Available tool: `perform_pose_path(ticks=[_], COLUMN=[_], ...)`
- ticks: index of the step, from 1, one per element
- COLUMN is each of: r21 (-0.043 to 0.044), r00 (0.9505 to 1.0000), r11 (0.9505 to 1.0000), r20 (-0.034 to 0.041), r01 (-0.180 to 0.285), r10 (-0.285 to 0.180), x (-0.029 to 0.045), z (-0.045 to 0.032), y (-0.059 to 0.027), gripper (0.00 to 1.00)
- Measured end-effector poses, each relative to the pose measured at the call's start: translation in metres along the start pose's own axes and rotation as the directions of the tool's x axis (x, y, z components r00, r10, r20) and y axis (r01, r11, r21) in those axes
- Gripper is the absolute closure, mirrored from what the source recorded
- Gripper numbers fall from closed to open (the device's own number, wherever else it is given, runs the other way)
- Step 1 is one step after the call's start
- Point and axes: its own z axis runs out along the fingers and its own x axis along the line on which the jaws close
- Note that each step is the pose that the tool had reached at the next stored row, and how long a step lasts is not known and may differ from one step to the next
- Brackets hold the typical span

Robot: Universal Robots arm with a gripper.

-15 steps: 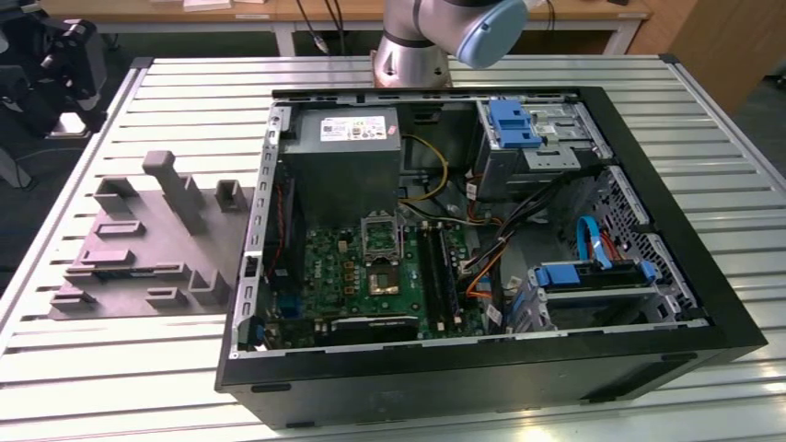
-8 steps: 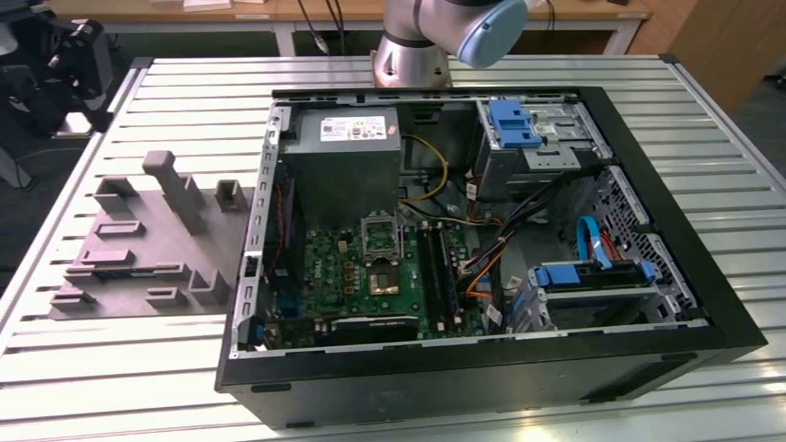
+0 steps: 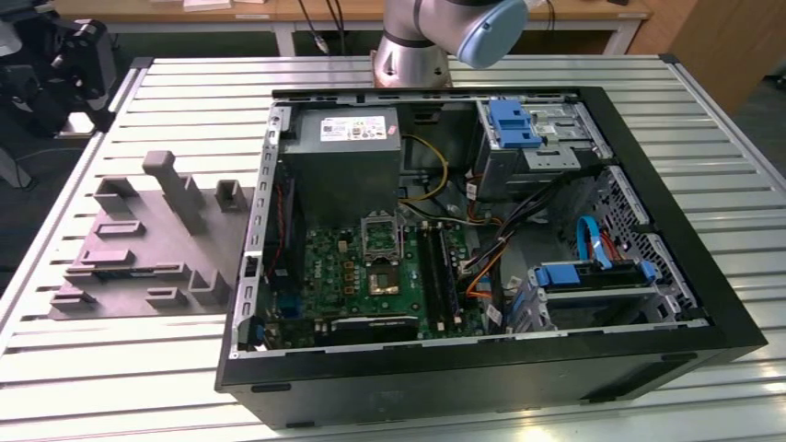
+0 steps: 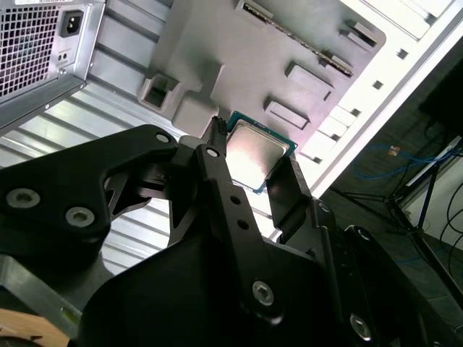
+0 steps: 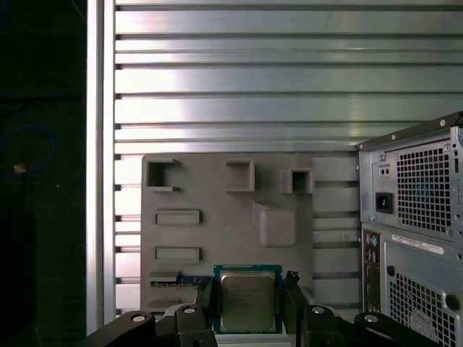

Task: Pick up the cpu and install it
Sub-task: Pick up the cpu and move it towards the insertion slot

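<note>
The cpu [image 5: 247, 300] is clamped in the jaws above a grey tray [image 5: 217, 238]. Tray and computer case [image 3: 491, 379] stand on a slatted bench [image 5: 239, 87].

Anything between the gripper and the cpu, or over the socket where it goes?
Nothing visible. The small silvery square cpu sits gripped between the fingers of the black gripper in both wrist views. In the exterior view, the metal-framed socket shows its dark centre uncovered; thin yellow cables run beside it, not across.
</note>
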Motion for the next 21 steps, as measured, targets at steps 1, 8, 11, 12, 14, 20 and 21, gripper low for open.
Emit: perform_pose_path(ticks=[1, 8, 11, 12, 14, 20, 21], r21=[0.0000, 0.0000, 0.0000, 0.0000, 0.0000, 0.0000, 0.0000], r00=[1.0000, 1.0000, 1.0000, 1.0000, 1.0000, 1.0000, 1.0000], r11=[1.0000, 1.0000, 1.0000, 1.0000, 1.0000, 1.0000, 1.0000], r20=[0.0000, 0.0000, 0.0000, 0.0000, 0.0000, 0.0000, 0.0000], r01=[0.000, 0.000, 0.000, 0.000, 0.000, 0.000, 0.000], r10=[0.000, 0.000, 0.000, 0.000, 0.000, 0.000, 0.000], x=[-0.0002, -0.0029, -0.0035, -0.0037, -0.0041, -0.0052, -0.0054], z=[0.0000, 0.0001, 0.0001, 0.0001, 0.0001, 0.0001, 0.0001], y=[0.0000, 0.0001, 0.0001, 0.0001, 0.0001, 0.0002, 0.0002], gripper=[0.53, 0.53, 0.53, 0.53, 0.53, 0.53, 0.53])
